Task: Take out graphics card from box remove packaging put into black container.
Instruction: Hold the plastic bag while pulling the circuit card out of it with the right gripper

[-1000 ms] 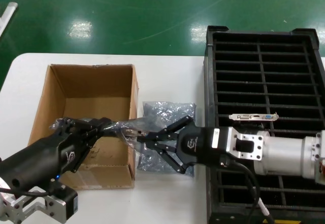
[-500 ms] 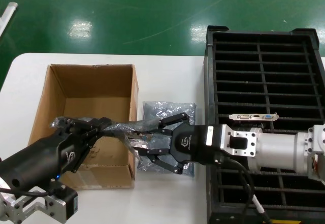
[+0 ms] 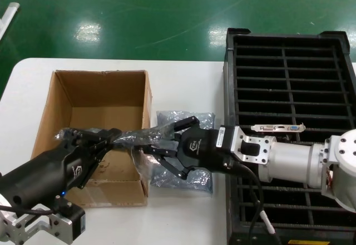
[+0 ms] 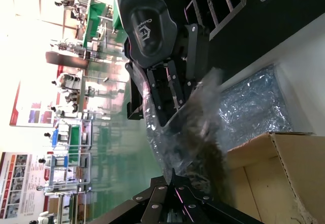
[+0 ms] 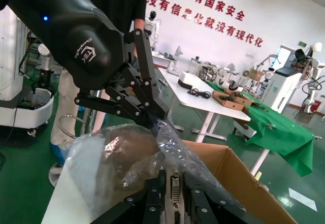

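The packaging (image 3: 130,138), a crinkly silver bag, is stretched over the near corner of the cardboard box (image 3: 92,98) between my two grippers. My left gripper (image 3: 114,138) is shut on one end of the bag (image 4: 193,132), its tips (image 4: 175,176) pinched together on the plastic. My right gripper (image 3: 143,146) has come in from the opposite side. Its fingers (image 5: 155,193) stand close on either side of the graphics card (image 5: 175,181), whose port connector shows between them at the bag's mouth (image 5: 117,153). The rest of the card is hidden in the bag. The black container (image 3: 231,89) stands at the right.
A second silver bag (image 3: 169,118) lies flat on the white table between the box and the crate, under my right gripper. Another card (image 3: 278,128) stands in one of the crate's slots, its silver bracket up. Green floor lies beyond the table's far edge.
My right gripper has moved left, toward the box and my left gripper, and its fingers have opened a little. The left arm has held still.
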### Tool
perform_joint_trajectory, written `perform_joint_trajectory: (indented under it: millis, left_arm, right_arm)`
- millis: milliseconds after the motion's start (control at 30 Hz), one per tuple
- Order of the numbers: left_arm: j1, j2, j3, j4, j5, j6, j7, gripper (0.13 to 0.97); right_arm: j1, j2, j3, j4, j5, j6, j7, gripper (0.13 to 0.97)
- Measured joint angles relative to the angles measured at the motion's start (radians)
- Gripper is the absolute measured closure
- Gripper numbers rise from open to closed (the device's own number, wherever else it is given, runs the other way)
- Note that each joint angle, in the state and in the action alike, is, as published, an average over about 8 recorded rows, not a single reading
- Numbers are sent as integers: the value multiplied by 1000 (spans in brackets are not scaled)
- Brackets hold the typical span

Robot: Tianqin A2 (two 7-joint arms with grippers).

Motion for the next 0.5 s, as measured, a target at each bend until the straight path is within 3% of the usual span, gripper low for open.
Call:
perform_joint_trajectory:
  millis: [233, 500]
  left_arm:
    - [0, 0, 0, 0, 0, 0, 0, 959]
    - [0, 0, 0, 0, 0, 0, 0, 959]
  right_arm:
    - [-15, 5, 6, 21, 0, 6, 6, 903]
    - [-55, 61, 9, 134, 1, -5, 50, 908]
